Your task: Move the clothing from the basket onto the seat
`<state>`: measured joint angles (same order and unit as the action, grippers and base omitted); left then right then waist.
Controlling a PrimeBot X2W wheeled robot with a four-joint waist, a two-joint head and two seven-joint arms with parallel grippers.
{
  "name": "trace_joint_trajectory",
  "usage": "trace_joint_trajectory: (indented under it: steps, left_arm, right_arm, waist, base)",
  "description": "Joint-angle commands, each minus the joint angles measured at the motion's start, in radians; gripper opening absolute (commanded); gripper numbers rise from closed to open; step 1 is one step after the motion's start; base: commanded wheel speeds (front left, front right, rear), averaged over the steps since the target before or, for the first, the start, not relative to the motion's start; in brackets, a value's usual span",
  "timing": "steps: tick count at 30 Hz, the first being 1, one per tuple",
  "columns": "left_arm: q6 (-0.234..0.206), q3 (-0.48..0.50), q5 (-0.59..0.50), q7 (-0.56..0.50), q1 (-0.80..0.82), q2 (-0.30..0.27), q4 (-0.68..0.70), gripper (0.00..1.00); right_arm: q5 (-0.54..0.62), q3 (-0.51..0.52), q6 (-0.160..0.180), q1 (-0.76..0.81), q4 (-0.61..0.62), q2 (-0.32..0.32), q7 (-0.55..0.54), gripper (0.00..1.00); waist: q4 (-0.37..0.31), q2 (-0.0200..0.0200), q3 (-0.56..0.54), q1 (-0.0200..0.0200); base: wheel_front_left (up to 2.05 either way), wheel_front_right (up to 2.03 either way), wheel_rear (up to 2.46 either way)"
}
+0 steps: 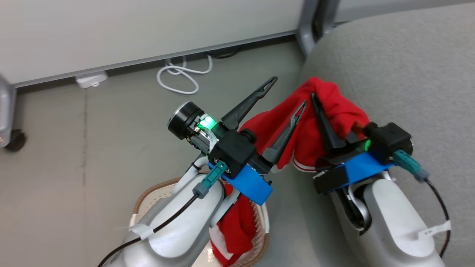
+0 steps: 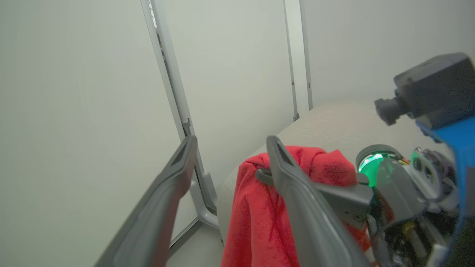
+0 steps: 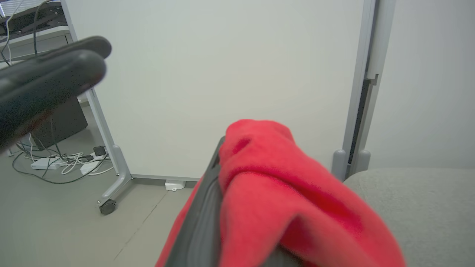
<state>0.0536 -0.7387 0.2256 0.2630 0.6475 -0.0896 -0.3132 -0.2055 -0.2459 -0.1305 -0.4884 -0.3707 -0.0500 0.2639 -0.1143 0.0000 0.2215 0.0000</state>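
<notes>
A red garment (image 1: 334,107) hangs over the left edge of the grey seat (image 1: 408,74), with my right gripper (image 1: 314,100) shut on its top fold. My left gripper (image 1: 289,91) stands open just left of it, one finger against the cloth and nothing between the fingers. Below my left forearm a second red garment (image 1: 237,226) with white stripes lies in the basket (image 1: 148,196), which is mostly hidden. In the left wrist view the open left gripper (image 2: 232,142) has the garment (image 2: 259,207) beside it. In the right wrist view the cloth (image 3: 282,193) drapes over the right gripper (image 3: 222,155).
A white partition panel (image 1: 148,29) runs along the far side, with a caster wheel (image 1: 15,141) at the left and a grey leg (image 1: 308,33) beside the seat. A white cable (image 1: 182,74) and power strip (image 1: 91,79) lie on the grey floor.
</notes>
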Motion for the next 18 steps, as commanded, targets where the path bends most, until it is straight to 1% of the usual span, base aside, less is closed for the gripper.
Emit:
trace_joint_trajectory:
  steps: [1,7,10,14,18]
  left_arm:
    - [0.005,-0.004,-0.008,0.003,-0.007,-0.004,-0.003,1.0]
    - [0.017,-0.028,-0.023,0.003,-0.005,-0.009,-0.013,1.0]
    - [0.024,-0.041,-0.027,0.003,-0.003,-0.008,-0.018,1.0]
    - [0.033,-0.061,-0.033,0.003,0.001,-0.003,-0.02,1.0]
    - [0.037,-0.067,-0.034,0.003,0.0,-0.002,-0.021,1.0]
  right_arm:
    - [-0.001,0.02,0.0,0.022,0.02,-0.001,0.001,0.0]
    - [0.012,0.094,0.0,0.073,0.086,0.0,0.001,0.0]
    - [0.015,0.118,0.0,0.095,0.107,0.0,0.001,0.0]
    - [0.02,0.157,0.0,0.13,0.135,0.0,0.001,0.0]
    - [0.005,0.186,0.0,0.152,0.163,0.0,0.001,0.0]
  waist:
    - [-0.064,0.0,0.021,0.0]
    - [-0.18,0.0,0.04,0.0]
    - [-0.223,0.0,0.045,0.0]
    - [-0.25,0.0,0.049,0.0]
    - [-0.252,0.0,0.049,0.0]
  base:
    - [0.0,0.0,0.0]
    - [0.0,0.0,0.0]
    - [0.0,0.0,0.0]
    - [0.0,0.0,0.0]
    - [0.0,0.0,0.0]
